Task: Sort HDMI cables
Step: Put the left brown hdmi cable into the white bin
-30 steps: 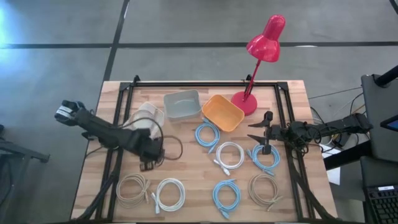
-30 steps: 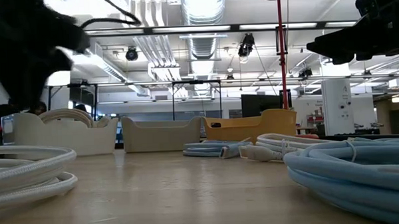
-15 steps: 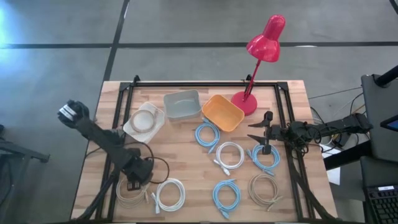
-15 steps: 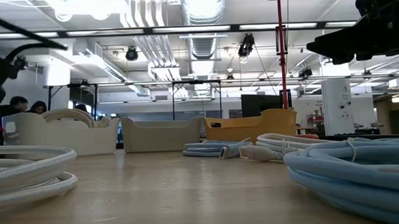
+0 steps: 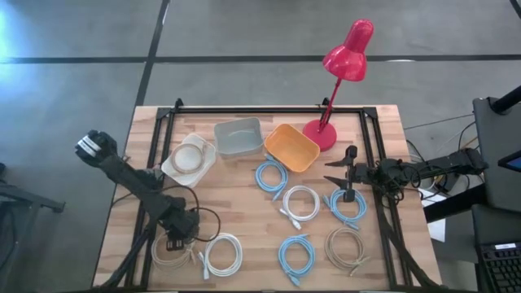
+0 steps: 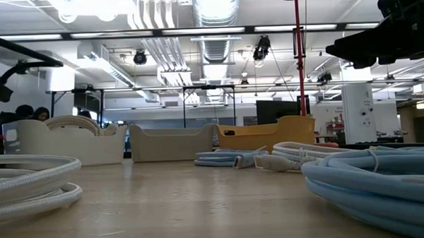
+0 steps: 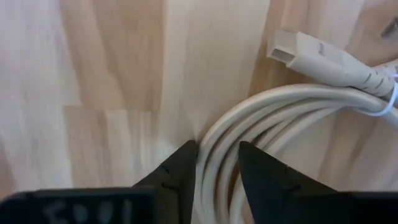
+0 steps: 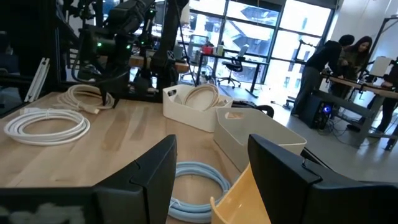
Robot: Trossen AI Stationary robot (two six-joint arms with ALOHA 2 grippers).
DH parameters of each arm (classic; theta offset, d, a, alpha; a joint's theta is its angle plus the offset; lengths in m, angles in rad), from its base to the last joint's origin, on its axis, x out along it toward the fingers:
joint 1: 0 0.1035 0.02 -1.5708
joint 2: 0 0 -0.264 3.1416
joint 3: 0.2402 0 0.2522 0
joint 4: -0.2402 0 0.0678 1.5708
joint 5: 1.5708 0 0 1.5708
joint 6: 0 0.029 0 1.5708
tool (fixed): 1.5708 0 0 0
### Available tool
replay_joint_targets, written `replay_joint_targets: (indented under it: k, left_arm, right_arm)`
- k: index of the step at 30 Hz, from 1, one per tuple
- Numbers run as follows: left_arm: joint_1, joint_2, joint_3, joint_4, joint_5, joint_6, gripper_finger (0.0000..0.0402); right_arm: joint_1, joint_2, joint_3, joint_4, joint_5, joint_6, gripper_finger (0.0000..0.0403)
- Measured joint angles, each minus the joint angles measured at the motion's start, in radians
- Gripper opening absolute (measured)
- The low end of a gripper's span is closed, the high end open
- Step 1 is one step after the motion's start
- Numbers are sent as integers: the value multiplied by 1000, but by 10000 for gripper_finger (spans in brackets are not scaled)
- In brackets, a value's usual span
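My left gripper (image 5: 177, 239) is low over the tan HDMI coil (image 5: 172, 249) at the near left. It is open, and its fingers (image 7: 181, 167) stand on either side of the coil's outer strands (image 7: 219, 163); the coil's plug (image 7: 311, 53) lies beyond. A white coil (image 5: 222, 254) lies flat beside it. Another tan coil sits in the white bin (image 5: 176, 169). Light blue coils (image 5: 272, 177) (image 5: 348, 205) (image 5: 296, 255), a white coil (image 5: 301, 202) and a tan coil (image 5: 346, 246) lie flat on the table. My right gripper (image 5: 340, 176) waits open above the right side. My left gripper comes at the tan coil from above, pointing down, its fingers across the outer strands (image 7: 219, 163) on one side of the ring. The coil lies flat on the table. Whether the fingers touch the strands, I cannot tell.
A grey bin (image 5: 238, 136) and an orange bin (image 5: 291, 146) stand at the far side next to the white bin. A red desk lamp (image 5: 334, 77) stands at the far right. Black frame rails (image 5: 374, 155) run along the table's sides. People stand in the room beyond (image 8: 339, 56).
My left gripper has moved from beside the white bin toward the table's near edge and down onto the near-left tan coil, most of it in the first half second. With the arm gone, the white bin and the tan coil in it show fully.
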Motion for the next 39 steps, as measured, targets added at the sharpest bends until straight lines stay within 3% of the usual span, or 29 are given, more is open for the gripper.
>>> replay_joint_targets:
  k: [6,14,20,24,27,32,39]
  left_arm:
    - [7,-3,-1,16,-35,-71,15]
    - [20,-41,35,14,-409,-146,2]
    - [47,-53,43,-71,-475,-150,1]
    - [63,-53,43,-76,-571,-152,1]
    - [74,-54,46,-65,-540,-138,1]
    - [86,-56,103,-100,-367,-121,10]
    - [89,-58,153,-99,-328,-85,108]
  right_arm:
    - [0,0,0,0,0,0,194]
    - [0,0,0,0,0,-3,194]
    - [0,0,0,0,0,-3,194]
    - [0,0,0,0,0,-2,194]
    - [0,1,0,1,0,-3,194]
    - [0,1,0,1,0,-3,194]
    - [0,1,0,0,0,-1,194]
